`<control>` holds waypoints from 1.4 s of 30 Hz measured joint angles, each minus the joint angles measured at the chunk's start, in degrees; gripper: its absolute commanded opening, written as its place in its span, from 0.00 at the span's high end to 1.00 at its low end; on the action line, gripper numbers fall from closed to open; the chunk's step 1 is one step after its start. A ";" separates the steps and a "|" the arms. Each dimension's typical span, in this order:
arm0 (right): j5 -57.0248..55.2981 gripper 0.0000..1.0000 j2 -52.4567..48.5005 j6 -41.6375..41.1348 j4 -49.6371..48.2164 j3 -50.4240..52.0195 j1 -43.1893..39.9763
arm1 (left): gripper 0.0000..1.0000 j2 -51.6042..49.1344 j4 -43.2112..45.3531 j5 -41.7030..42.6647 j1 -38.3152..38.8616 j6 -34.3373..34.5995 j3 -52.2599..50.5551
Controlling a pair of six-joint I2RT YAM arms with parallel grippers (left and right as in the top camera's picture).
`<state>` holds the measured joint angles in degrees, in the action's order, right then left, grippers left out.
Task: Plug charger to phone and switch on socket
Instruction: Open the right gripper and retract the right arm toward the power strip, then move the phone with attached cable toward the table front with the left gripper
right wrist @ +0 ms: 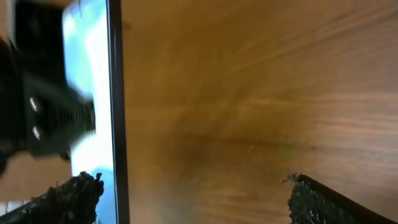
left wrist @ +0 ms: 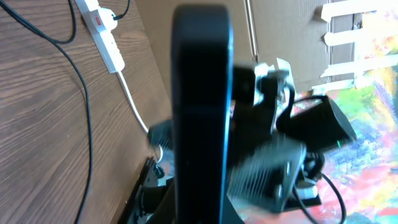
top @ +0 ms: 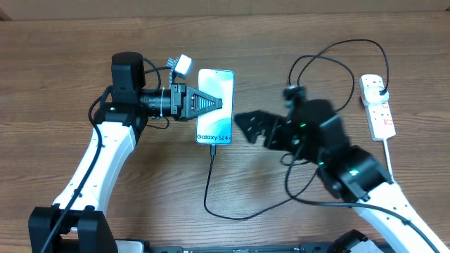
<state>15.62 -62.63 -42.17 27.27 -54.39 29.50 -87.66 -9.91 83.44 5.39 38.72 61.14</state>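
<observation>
Overhead view, items listed left to right.

1. Left gripper (top: 219,104): arm enters from the lower left corner. The jaws are clamped on the phone, one across the middle of the screen and one behind it.
2. Phone (top: 214,133): held up above the wooden table (top: 56,70) by the left gripper, left of centre, screen up and long side vertical in the frame. "Galaxy S24+" reads near its lower end.
3. Charger (top: 209,184): thin black cable. Its connector tip meets the lower short edge of the phone and looks seated there. The cable drops toward the bottom of the frame, curves right under the right arm, then loops up through the upper right to a white plug sitting in the socket.
4. Right gripper (top: 251,127): motion-blurred, just right of the phone and apart from it. The jaws are spread wide around nothing. Right wrist view: both fingertips (right wrist: 74,196) sit at opposite lower corners, with bare wood between them and the phone's edge along the left.
5. Socket (top: 380,112): white strip at the far right, its thick white lead trailing downward. The switch positions are too small to read.
</observation>
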 measured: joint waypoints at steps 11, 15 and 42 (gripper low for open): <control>2.97 0.00 0.96 4.24 13.35 -0.09 -22.40 | 0.96 0.00 -20.15 -6.86 0.00 -7.13 -0.04; 0.81 0.00 0.96 6.23 19.45 -0.15 -28.59 | 0.96 0.00 -29.33 -12.07 0.00 -12.41 -0.07; -1.51 0.00 0.96 7.72 22.88 -0.15 -31.71 | 0.96 0.00 -38.99 -22.16 5.35 -19.43 -0.07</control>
<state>14.11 -61.67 -34.46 50.15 -54.54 -2.22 -87.66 -48.90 61.28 10.74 19.29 61.08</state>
